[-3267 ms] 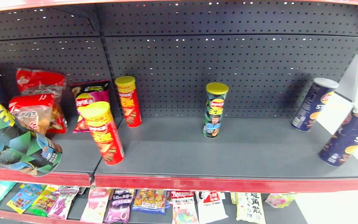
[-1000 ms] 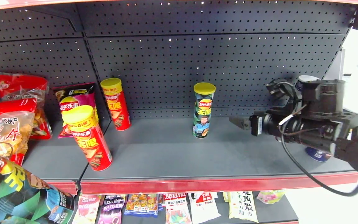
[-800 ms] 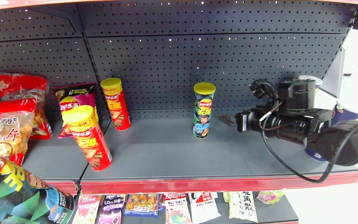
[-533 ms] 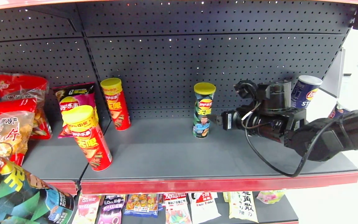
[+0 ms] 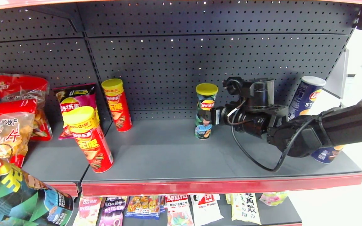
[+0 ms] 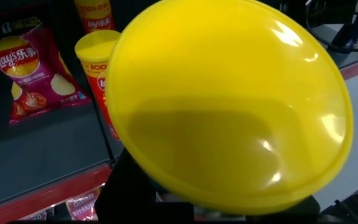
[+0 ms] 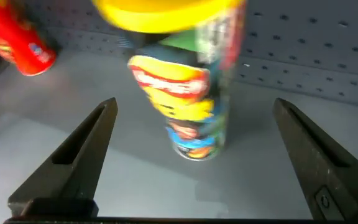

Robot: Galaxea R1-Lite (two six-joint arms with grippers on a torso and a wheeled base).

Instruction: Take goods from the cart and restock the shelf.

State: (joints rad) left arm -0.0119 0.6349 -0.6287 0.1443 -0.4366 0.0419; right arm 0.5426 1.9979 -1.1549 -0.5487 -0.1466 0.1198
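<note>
**A:** Where does the right tool (image 5: 211, 115) stand?

**B:** Level with the middle of the green can (image 5: 206, 110), right up against its right side. Its fingers (image 7: 86, 149) are spread wide and grip nothing. The right wrist view has the can centred in the gap. I cannot tell whether the tips already flank it.

**A:** And the can?

**B:** It is upright on the shelf (image 5: 168, 157), close to the pegboard back (image 5: 168, 69).

**A:** What worries you?

**B:** The can is tall and narrow. If the arm drifts sideways, one finger would meet it first and could tip it over or shove it into the pegboard. If the tool shuts before the can sits deep between the fingers, only the tips would pinch a round wall, and it might squirt out.

**A:** Is anything else nearby?

**B:** The blue can (image 5: 305, 95) is well to the green can's right, just behind the forearm. A swing of the arm could knock it down. The cable loop (image 5: 256, 163) hangs low over the shelf and could snag on the shelf's front edge.

**A:** And to its left?

**B:** A second green can (image 5: 17, 194) is far to its lower left, in front of the shelf edge. The left gripper holds it. The red can (image 5: 88, 139) stands between the two and might get clipped.
</note>
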